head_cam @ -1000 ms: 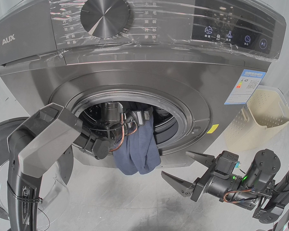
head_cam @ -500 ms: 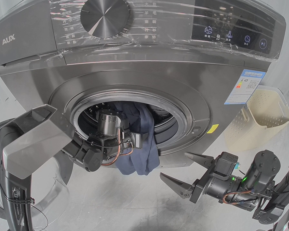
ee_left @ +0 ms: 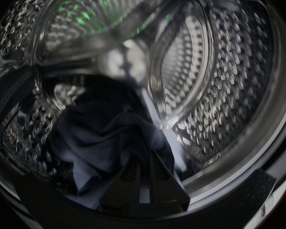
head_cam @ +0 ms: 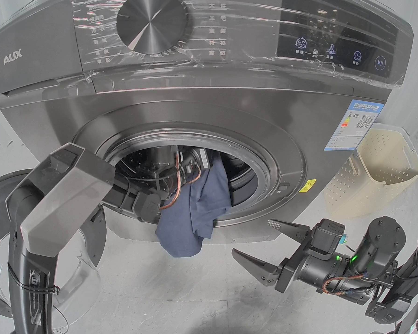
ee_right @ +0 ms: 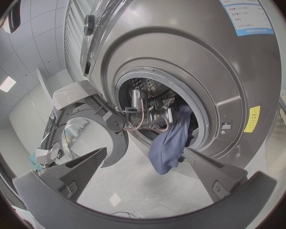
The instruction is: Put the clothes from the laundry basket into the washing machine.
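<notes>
Blue garment [head_cam: 192,214] hangs half in and half out of the washing machine [head_cam: 274,131]. Its upper part lies inside the drum [ee_left: 232,64], and the rest drapes over the opening's lip toward the floor [head_cam: 172,293]. Your left end effector [ee_left: 144,166] is inside the drum, clenched on that cloth. Your right end effector [head_cam: 251,236] hovers in front of the machine, fingers spread wide and holding nothing. The cream laundry basket [head_cam: 381,172] stands at the machine's right.
</notes>
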Controlling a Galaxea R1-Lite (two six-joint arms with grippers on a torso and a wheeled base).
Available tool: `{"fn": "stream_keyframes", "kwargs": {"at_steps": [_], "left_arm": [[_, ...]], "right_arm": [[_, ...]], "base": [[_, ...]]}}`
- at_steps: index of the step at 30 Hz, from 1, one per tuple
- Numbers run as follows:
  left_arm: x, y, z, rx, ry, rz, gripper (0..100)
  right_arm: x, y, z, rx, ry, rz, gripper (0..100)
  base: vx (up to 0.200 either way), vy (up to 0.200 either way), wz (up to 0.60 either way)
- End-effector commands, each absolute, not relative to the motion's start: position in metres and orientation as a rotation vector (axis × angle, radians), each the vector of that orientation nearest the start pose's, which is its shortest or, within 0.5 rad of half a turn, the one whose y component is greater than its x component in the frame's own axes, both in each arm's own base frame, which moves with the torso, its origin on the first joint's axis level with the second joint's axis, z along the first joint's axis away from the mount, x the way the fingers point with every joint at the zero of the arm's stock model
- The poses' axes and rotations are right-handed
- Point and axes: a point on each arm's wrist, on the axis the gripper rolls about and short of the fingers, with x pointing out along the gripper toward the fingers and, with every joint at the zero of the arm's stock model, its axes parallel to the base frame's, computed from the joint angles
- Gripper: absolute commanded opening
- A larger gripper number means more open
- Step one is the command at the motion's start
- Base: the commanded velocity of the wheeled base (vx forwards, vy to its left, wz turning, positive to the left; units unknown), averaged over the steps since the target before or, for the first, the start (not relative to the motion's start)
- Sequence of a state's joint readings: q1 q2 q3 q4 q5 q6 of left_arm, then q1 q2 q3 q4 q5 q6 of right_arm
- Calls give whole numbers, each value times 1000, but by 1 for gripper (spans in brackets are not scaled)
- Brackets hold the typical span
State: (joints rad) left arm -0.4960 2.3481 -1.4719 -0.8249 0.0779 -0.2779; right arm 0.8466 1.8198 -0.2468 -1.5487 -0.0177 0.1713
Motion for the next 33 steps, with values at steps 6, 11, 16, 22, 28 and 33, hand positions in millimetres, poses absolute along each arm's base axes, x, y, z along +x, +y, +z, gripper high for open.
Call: {"fn": "stream_keyframes", "kwargs": {"at_steps": [6,11,16,22,28,33], "left_arm": [[448,-225,137,-355,-36,-342,100],[418,-230,132,-324,75,-386,100],[391,-221,121,-241,241,-424,100],[386,-214,104,-176,335,-413,100],[404,-216,76,-140,379,-383,0],[411,-219,73,-138,374,-384,0]], "right_arm": [[168,187,114,151,91,818,100],[168,187,114,151,92,821,100],[167,188,114,152,93,826,100],[166,188,114,152,91,827,100],[166,189,114,152,93,829,100],[166,189,114,155,91,829,100]], "base": [[0,0,0],[0,0,0],[0,0,0],[0,0,0],[0,0,0],[0,0,0]]}}
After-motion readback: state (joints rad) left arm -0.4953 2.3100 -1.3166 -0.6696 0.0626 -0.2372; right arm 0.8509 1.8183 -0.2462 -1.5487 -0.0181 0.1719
